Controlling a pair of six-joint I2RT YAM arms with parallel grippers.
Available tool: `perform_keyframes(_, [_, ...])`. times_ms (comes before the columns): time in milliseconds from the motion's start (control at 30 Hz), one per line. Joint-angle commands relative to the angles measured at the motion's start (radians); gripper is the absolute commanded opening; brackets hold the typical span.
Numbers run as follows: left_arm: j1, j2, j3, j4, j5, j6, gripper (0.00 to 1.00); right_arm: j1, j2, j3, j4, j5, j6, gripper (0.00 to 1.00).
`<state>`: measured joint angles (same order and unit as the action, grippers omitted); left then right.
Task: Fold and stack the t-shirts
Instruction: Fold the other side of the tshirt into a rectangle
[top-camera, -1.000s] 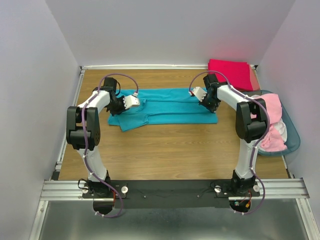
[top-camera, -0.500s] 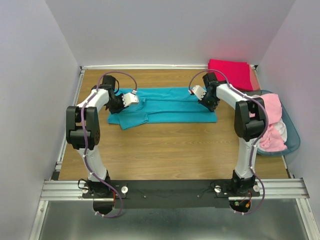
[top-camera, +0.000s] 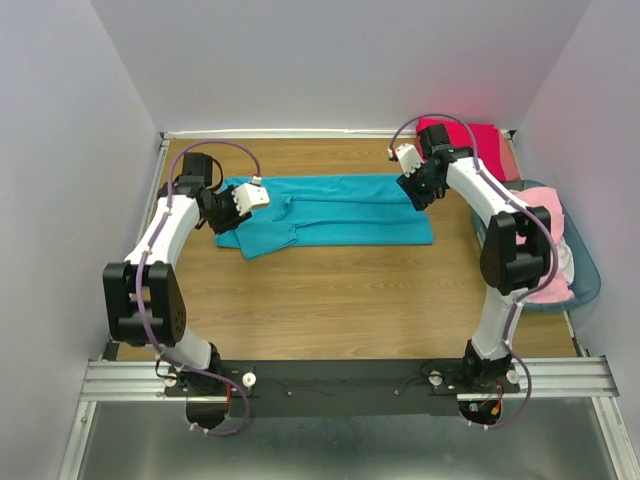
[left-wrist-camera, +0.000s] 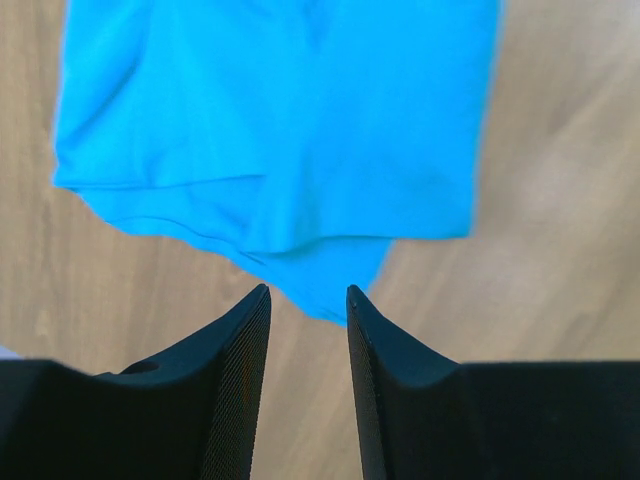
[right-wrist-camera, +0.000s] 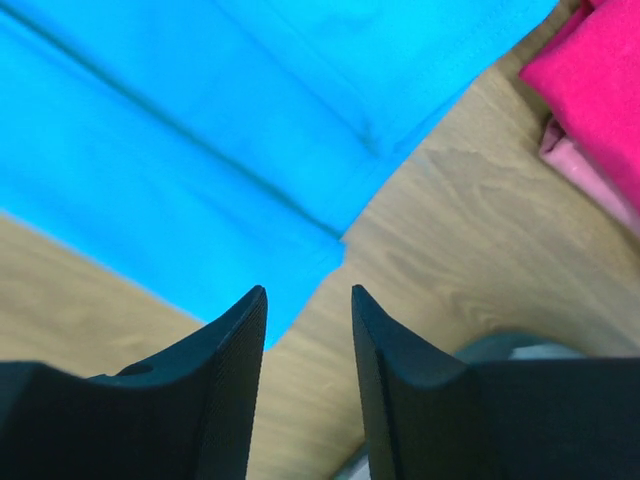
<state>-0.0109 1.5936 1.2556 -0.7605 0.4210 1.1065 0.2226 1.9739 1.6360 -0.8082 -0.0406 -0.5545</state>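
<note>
Teal t-shirt (top-camera: 330, 210) is lying flat on the table (top-camera: 330, 300), far-centre, folded into a long strip running L to R, w/ a sleeve sticking out at its L end. Crimson-pink t-shirt (top-camera: 465, 142) is sitting folded in the far R corner. Light pink t-shirts (top-camera: 545, 235) are lying heaped in the basket (top-camera: 588, 285) at the R edge. L gripper (left-wrist-camera: 308, 292) is hovering at the strip's L end, fingers slightly parted w/ nothing btwn them, tips over bare wood beside the cloth edge. R gripper (right-wrist-camera: 308, 292) is hovering by the strip's far R corner, likewise parted & empty.
</note>
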Motion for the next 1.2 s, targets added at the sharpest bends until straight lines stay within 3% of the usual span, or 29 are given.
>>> perform_keyframes(0, [-0.024, -0.05, -0.132, -0.019, 0.073, -0.057, 0.44, -0.003, -0.061, -0.021, -0.072, -0.152, 0.133, 0.45])
perform_keyframes(267, [-0.11, -0.077, -0.307, 0.108, 0.003, -0.146, 0.44, -0.002, -0.086, -0.084, -0.074, -0.208, 0.179, 0.43])
perform_keyframes(667, [-0.146, 0.069, -0.325, 0.239, -0.131, -0.174, 0.44, -0.002, -0.099, -0.107, -0.077, -0.191, 0.168, 0.42])
perform_keyframes(800, [-0.15, 0.101, -0.323, 0.237, -0.159, -0.154, 0.31, -0.002, -0.101, -0.114, -0.077, -0.183, 0.162, 0.41])
perform_keyframes(833, [-0.152, 0.104, -0.321, 0.228, -0.159, -0.152, 0.23, 0.0, -0.102, -0.116, -0.077, -0.185, 0.16, 0.41])
perform_keyframes(1000, [-0.15, 0.079, -0.291, 0.191, -0.16, -0.139, 0.0, -0.002, -0.098, -0.119, -0.077, -0.185, 0.153, 0.41])
perform_keyframes(1167, [-0.152, 0.063, -0.165, 0.113, -0.122, -0.132, 0.0, -0.003, -0.09, -0.116, -0.075, -0.189, 0.151, 0.41])
